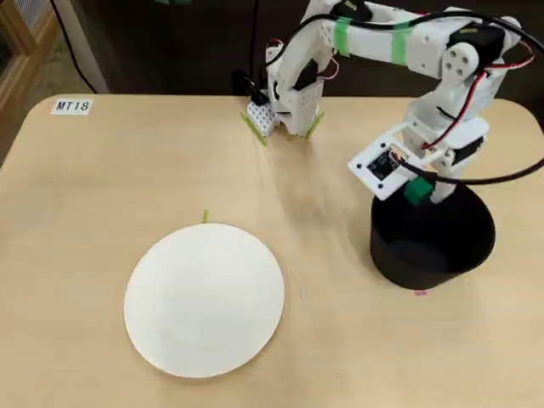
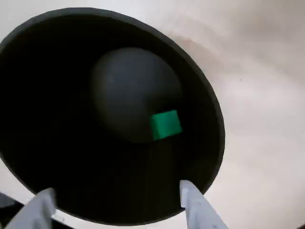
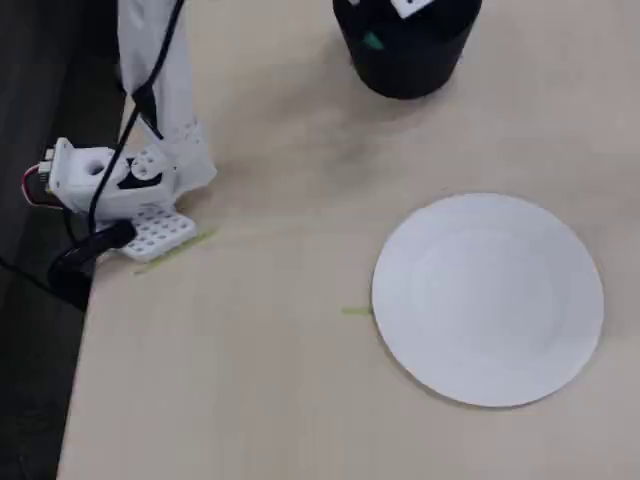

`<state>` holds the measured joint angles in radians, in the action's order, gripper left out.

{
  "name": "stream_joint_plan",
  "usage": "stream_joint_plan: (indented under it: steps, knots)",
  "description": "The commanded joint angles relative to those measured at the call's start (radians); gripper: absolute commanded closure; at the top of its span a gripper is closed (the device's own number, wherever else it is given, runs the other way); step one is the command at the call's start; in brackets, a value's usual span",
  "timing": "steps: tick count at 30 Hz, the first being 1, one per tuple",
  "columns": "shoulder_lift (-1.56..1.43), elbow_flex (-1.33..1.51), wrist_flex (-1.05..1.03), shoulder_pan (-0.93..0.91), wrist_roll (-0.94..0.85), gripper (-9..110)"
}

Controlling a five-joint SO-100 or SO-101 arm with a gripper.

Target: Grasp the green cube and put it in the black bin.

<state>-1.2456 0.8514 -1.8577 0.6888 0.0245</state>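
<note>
The green cube (image 2: 166, 125) shows inside the black bin (image 2: 47, 119) in the wrist view, over its round floor and apart from both fingers. My gripper (image 2: 116, 190) is open above the bin's mouth, its two white fingertips (image 2: 190, 200) spread wide and holding nothing. In a fixed view the gripper (image 1: 425, 183) hangs over the bin (image 1: 433, 255) at the right of the table, with the cube (image 1: 416, 191) showing green just under it. In the other fixed view the bin (image 3: 405, 70) is at the top, with a green patch (image 3: 372, 42) at its mouth.
A white paper plate (image 1: 204, 297) lies on the wooden table, left of the bin; it also shows in the other fixed view (image 3: 488, 298). The arm's base (image 1: 285, 102) stands at the far edge. A label reading MT18 (image 1: 71, 106) sits at the far left corner.
</note>
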Motion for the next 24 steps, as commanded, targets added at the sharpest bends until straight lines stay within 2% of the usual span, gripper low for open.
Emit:
stream_joint_plan:
  steps: [1, 3, 8, 16, 20, 24]
  knots:
    - [-0.031, -0.006, 0.006, 0.003, 0.015, 67]
    - [-0.031, -0.009, 0.006, -0.005, 0.048, 98]
    - [-0.097, -0.009, 0.006, -0.144, 0.08, 102]
    - [-0.512, 0.218, 0.006, -0.621, 0.038, 102]
    - [-0.9, 0.592, 0.104, -0.692, 0.106, 102]
    - [-1.328, 1.124, 0.344, -0.571, 0.221, 102]
